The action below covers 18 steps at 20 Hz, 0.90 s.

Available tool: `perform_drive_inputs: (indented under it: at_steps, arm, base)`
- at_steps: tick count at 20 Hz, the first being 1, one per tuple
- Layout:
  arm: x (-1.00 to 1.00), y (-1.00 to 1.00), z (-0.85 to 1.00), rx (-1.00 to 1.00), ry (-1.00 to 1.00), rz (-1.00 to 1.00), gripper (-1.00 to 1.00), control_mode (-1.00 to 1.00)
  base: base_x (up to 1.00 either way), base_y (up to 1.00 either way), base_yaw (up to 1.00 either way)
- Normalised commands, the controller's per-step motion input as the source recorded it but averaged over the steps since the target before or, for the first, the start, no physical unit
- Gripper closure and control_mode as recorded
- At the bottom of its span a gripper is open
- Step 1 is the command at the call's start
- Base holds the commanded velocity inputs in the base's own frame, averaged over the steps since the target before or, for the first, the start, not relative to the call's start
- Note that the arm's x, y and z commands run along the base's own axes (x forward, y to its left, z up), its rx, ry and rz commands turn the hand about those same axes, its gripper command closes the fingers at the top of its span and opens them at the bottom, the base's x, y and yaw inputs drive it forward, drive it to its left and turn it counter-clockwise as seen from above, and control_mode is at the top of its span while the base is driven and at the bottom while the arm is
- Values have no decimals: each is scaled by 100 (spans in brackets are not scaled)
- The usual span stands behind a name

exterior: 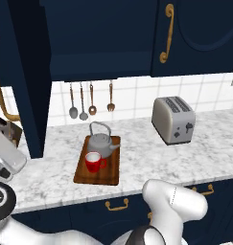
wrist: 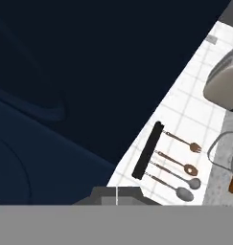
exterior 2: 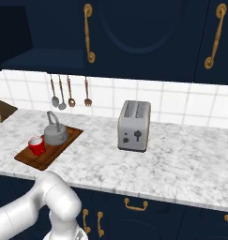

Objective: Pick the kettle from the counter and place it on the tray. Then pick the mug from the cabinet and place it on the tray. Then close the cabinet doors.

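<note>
Already the kettle (exterior: 101,143) and red mug (exterior: 94,161) sit on the wooden tray (exterior: 108,176) on the marble counter (exterior: 146,158), so I judge only the cabinet doors remain. With my gripper shut and empty, I should press flat on the open left door (exterior: 27,81), well away from its hinge. That tall upright door juts edge-on toward me over the counter

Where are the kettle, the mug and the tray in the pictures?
kettle (exterior: 99,143), left base view, on its grey body.
mug (exterior: 93,162), left base view, on its red wall.
tray (exterior: 106,175), left base view, on bare wood near the front edge.
</note>
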Motion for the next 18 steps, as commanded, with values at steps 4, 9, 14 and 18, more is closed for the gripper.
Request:
perform_drive_inputs:
  at_steps: [4,9,14,18]
  arm:
    - [11,-100,28,0,0,-18,100,-100]
    - [0,-100,35,0,-2,-21,100,-100]
    - [0,-100,36,0,-4,-20,100,-100]
    - [0,-100,19,4,0,-13,100,-100]
  base:
    - [0,0,0]
    - [0,0,0]
    - [0,0,0]
    - [0,0,0]
